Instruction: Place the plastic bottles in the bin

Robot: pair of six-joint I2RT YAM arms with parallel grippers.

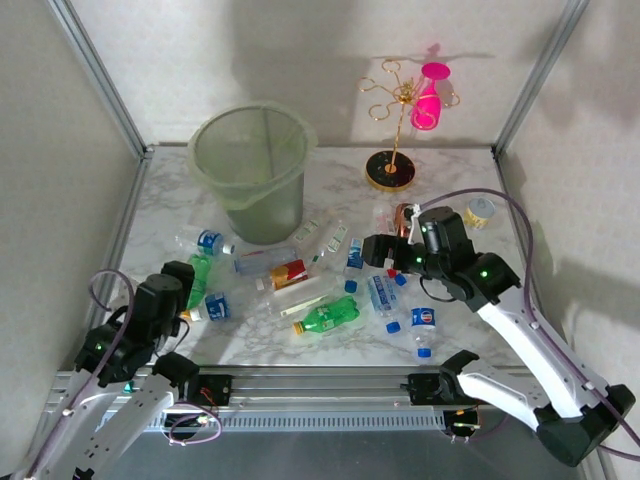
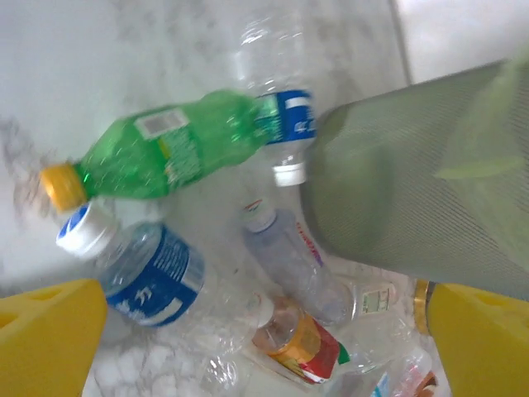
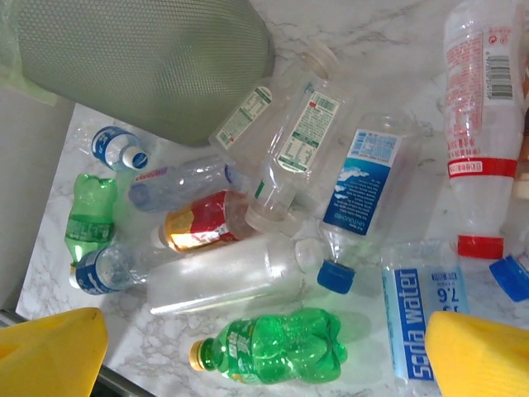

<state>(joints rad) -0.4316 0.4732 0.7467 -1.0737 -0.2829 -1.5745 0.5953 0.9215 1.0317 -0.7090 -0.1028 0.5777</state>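
Two grippers hover over the table, and on both we find the yellow fingers spread wide with nothing clamped between them. Under the left gripper (image 2: 264, 331) lies a clear, thin-walled blue-label bottle (image 2: 145, 269) with a white cap. Just beyond it a green bottle (image 2: 165, 153) with an orange cap lies on its side, and to the right is a small red-label bottle (image 2: 302, 343). Under the right gripper (image 3: 264, 356) we see a second green bottle (image 3: 277, 347), lobed at its base, with a long frosted bottle (image 3: 231, 277) just beyond it and a clear soda bottle (image 3: 421, 318) with a blue label to its right. All the bottles (image 1: 325, 315) we can see lie flat on the white marbled table (image 1: 460, 180), strewn between the arms and the bin (image 1: 262, 205), outside it. The bin stands upright at the back left of the table. It is round, pale green and translucent with a fine mesh-like texture, and it tapers down from a wide rim. The nearest bottles lie at its foot. To its right a gold wire stand (image 1: 395, 125) rises from a round black base and carries a glossy pink goblet (image 1: 428, 100). A small tan cup (image 1: 481, 211) sits near the right wall.
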